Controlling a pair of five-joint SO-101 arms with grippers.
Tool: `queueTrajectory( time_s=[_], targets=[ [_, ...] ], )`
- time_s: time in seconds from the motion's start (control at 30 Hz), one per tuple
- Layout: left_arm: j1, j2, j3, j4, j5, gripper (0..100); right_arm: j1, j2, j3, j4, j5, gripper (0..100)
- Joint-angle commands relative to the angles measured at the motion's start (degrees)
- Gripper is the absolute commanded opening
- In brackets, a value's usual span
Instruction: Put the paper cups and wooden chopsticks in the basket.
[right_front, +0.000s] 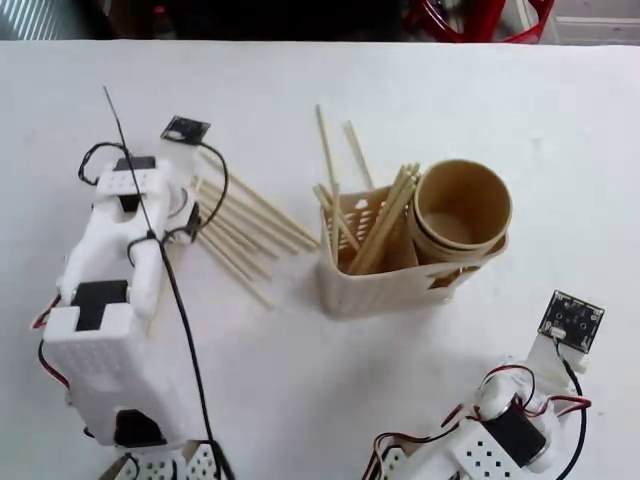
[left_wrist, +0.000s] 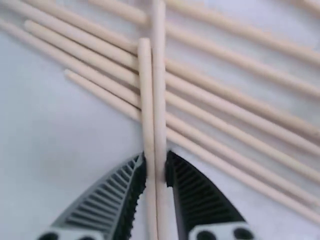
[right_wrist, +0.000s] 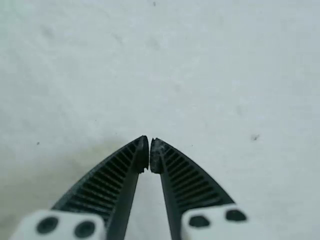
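One basket (right_front: 385, 290) holds two nested paper cups (right_front: 460, 205) and roughly eight chopsticks (right_front: 385, 220); about eight loose chopsticks (right_front: 240, 225) lie beside it on the tabletop.

Bright, even light is flooding the white table (right_front: 300, 400); only faint, soft shadows are hugging the basket (right_front: 380, 290) and chopsticks (right_front: 240, 225); the high view's top edge is lying dark.

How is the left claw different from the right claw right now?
The left claw pinches two chopsticks; the right claw holds nothing. The left claw is over a pile of chopsticks; the right claw is over bare table. Both are shut, with dark ribbed fingers.
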Motion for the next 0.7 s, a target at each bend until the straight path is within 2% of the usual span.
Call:
queueTrajectory(
  time_s=[0.0,0.17,0.27,0.47,0.67],
  targets=[
    [0.57,-0.13,-0.18,1.58,-0.35,3,0.40,-0.48,0.53,-0.57,-0.18,1.9],
    [0.40,-0.92,-0.62,1.58,0.00,2,0.40,-0.48,0.53,-0.57,-0.18,1.9],
    [0.48,-6.46,-0.44,2.37,0.09,2,0.40,-0.48,0.53,-0.57,-0.18,1.9],
    [1.71,-28.88,-0.62,10.55,0.09,2,0.40,-0.48,0.53,-0.57,-0.18,1.9],
    [8.48,-55.69,-0.44,16.35,0.53,2,0.40,-0.48,0.53,-0.57,-0.18,1.9]
  ],
)
